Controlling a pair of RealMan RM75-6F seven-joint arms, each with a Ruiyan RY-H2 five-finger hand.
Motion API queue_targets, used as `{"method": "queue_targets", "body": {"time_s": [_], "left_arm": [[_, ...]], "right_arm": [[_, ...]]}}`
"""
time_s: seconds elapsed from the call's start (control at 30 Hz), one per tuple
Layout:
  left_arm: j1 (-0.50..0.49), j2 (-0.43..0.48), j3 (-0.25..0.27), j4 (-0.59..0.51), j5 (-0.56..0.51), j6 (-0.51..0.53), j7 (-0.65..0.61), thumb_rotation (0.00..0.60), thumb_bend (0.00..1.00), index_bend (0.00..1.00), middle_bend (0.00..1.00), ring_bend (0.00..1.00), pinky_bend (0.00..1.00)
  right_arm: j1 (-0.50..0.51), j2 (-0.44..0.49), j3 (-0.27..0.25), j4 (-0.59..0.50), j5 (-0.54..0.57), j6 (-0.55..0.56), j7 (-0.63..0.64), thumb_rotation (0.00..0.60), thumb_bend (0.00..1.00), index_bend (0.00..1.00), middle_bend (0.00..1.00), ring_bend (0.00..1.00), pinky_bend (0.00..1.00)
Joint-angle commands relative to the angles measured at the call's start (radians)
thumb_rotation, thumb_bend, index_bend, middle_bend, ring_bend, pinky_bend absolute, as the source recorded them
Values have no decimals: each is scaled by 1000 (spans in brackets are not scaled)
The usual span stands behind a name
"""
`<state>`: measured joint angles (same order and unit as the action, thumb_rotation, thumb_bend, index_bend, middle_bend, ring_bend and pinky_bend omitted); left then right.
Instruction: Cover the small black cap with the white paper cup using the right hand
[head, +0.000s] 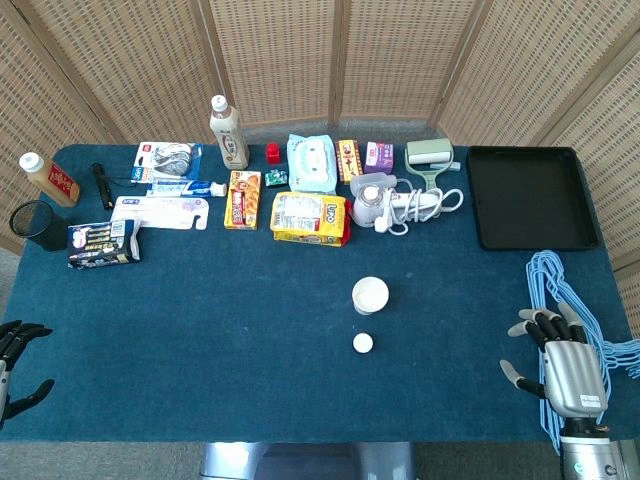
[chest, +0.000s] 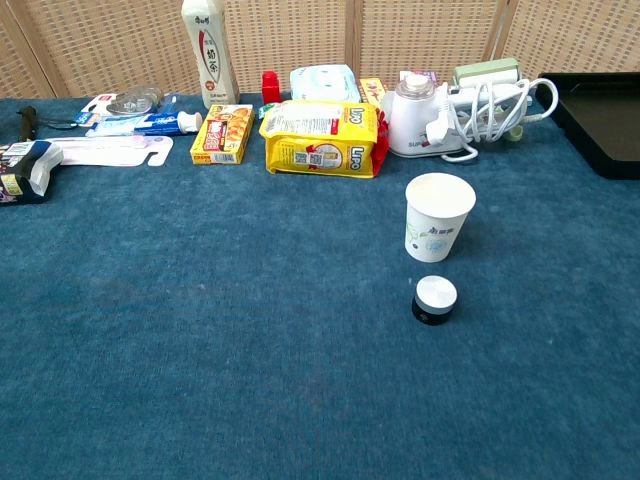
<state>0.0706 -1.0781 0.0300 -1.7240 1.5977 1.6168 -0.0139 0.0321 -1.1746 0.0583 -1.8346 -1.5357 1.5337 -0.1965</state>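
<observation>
A white paper cup (head: 370, 295) (chest: 438, 217) stands upright, mouth up, near the middle of the blue table. Just in front of it lies the small black cap (head: 363, 343) (chest: 434, 300) with a pale top, a short gap between the two. My right hand (head: 562, 368) hangs above the table's front right corner, fingers apart and holding nothing, far to the right of cup and cap. At the front left edge my left hand (head: 18, 365) shows only partly, its dark fingers spread and empty. Neither hand appears in the chest view.
A row of goods runs along the back: bottle (head: 228, 131), yellow packet (head: 310, 217), white appliance with cord (head: 395, 203), small boxes. A black tray (head: 530, 196) lies back right. A stack of blue clothes hangers lies beside my right hand. A black mesh cup (head: 36, 224) stands far left.
</observation>
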Motion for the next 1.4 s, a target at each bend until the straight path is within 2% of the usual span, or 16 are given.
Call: {"method": "queue_targets", "body": {"time_s": [0.03,0.57,0.83,1.07,1.27,1.4], "left_arm": [[0,-1,0,1,-3,-1,1,600,178,282,280,174,182],[-8,8,-8,-17,1,-3,22,600,179,281,280,175,182],[-21,7,-13,-32,4,-16,45,600,179,281,280,174,182],[-22,7,-10,-36,4,-18,55,600,179,282,280,174,182],[-24,7,-13,-30,-8,-23,50,600,179,281,280,174,182],[-33,5,-17,-25,-15,-36,48,600,179,281,280,174,182]], "right_arm": [[2,-2,1,1,3,-3,-1,555,267,415,280,219,69],[22,4,13,-10,12,-27,57,558,267,401,279,219,70],[121,-7,67,-64,9,-126,136,555,267,360,279,219,74],[242,-12,124,-139,120,-306,165,552,264,268,238,213,81],[341,-35,169,-175,254,-418,76,555,228,183,180,174,63],[415,-89,194,-172,355,-471,9,555,223,169,167,164,63]]}}
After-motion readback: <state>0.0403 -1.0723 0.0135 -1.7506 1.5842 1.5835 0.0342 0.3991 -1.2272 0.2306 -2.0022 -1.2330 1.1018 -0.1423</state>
